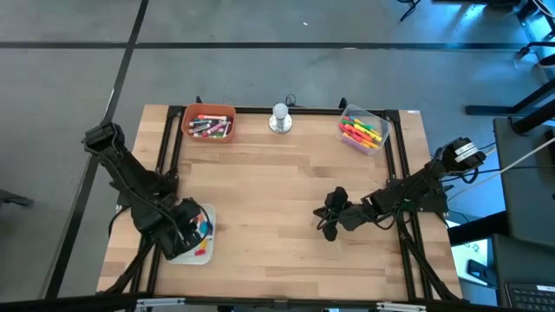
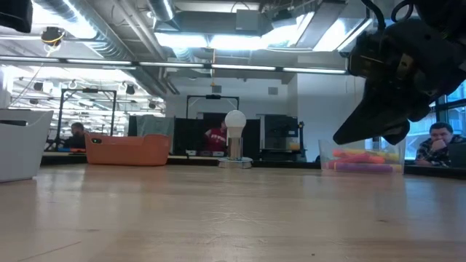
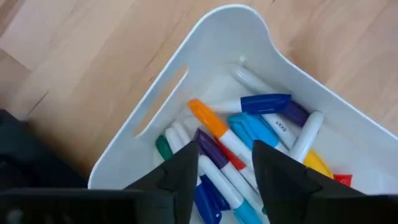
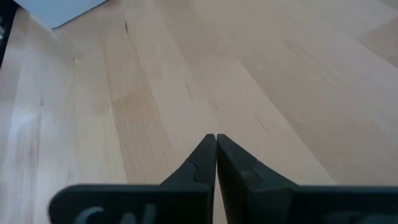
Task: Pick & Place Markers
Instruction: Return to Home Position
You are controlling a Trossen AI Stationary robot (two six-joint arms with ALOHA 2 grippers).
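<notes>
Short capped markers point(image 3: 264, 102) lie jumbled in a white plastic bin point(image 3: 231, 14) with a slot handle, at the near-left corner of the light wooden table point(image 1: 277, 191). Visible in that pile are orange, blue, light blue, purple and green caps, several white bodies, and a yellow and a red one at the edge. They lie crosswise on top of each other and none stands upright.

More markers are in an orange plastic bin point(image 1: 209, 107) at the far-left edge, mostly red, white and dark ones. A clear plastic container point(image 1: 379, 119) at the far right holds yellow, green and pink-red ones. No loose markers show on the bare wood.

The left gripper point(image 3: 227, 152) hangs right over the white plastic bin. Its fingers are spread with nothing between them, and the pile shows through the gap. Whether the tips touch the markers cannot be told.

The right gripper point(image 4: 216, 140) is over bare wood right of the table's centre, well apart from all the bins. Its fingers are pressed together and hold nothing. In the low view it hangs clear above the tabletop and partly covers the clear plastic container behind it.

A white light bulb point(image 1: 279, 119) on a small base stands upright at the far edge, between the orange plastic bin and the clear plastic container. A black metal frame point(image 1: 251, 110) runs around the table edges. A few people point(image 2: 438, 144) sit in the room behind the table.
</notes>
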